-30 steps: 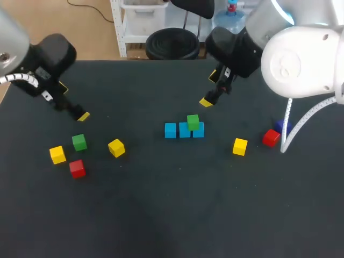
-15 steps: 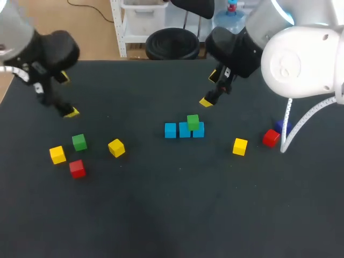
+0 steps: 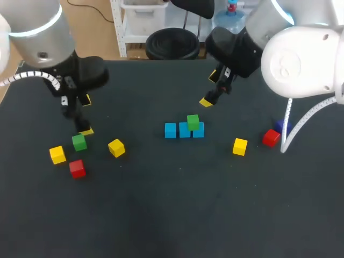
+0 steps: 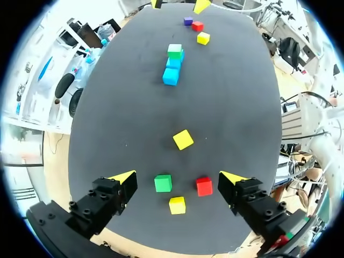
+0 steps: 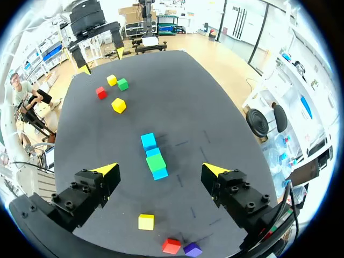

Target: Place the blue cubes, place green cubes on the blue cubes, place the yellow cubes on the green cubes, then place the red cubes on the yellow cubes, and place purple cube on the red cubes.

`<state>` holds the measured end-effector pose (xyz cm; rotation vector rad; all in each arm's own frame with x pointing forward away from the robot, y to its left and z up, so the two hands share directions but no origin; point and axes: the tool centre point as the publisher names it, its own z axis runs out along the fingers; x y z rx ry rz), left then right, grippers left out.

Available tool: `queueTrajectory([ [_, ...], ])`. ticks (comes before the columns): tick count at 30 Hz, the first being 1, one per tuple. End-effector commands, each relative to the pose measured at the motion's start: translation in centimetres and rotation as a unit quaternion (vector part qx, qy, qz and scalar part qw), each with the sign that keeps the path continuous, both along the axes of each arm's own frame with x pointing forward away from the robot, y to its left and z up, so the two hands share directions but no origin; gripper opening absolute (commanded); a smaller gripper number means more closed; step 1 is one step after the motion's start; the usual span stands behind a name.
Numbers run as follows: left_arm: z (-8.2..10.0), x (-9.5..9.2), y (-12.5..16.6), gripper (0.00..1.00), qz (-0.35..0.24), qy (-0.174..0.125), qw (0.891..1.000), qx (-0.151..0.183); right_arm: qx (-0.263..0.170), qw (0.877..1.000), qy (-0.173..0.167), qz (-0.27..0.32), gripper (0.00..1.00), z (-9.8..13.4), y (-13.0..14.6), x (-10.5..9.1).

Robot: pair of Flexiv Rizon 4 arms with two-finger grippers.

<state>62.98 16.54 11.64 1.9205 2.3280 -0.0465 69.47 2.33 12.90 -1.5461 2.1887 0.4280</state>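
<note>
The right claw (image 5: 159, 170) hangs open over the dark surface (image 5: 215, 107). Between its fingers runs a row of blue cubes (image 5: 148, 141), with a green cube (image 5: 156, 162) atop it. Under the claw lie a yellow cube (image 5: 145, 221), a red cube (image 5: 171, 245) and a purple cube (image 5: 192, 249).

The table (image 3: 177, 215) had a matt, dark top that looked cloth-like. The cubes (image 3: 116, 148) looked smooth and faintly glossy, like plastic. The right arm (image 3: 301, 59) wore a glossy white shell, the left arm (image 3: 37, 32) a smooth grey one. The fingers (image 4: 102, 204) were matt black.
</note>
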Motion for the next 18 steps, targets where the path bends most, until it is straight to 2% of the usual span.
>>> queueTrajectory([
  [1, 0.09, -0.23, -0.01, 1.0, 0.007, -0.003, 1.0, -0.007, 0.0, 1.0, -0.002, -0.002, 1.0, 0.05, -0.07, -0.19],
  [3, 0.66, 0.07, -0.28, 1.0, 0.023, -0.011, 0.999, -0.027, 0.0, 1.0, -0.002, -0.002, 1.0, 0.05, -0.07, -0.19],
  [18, 0.66, 0.07, -0.28, 1.0, 0.023, -0.011, 0.999, -0.027, 0.0, 1.0, -0.002, -0.002, 1.0, 0.05, -0.07, -0.19],
])
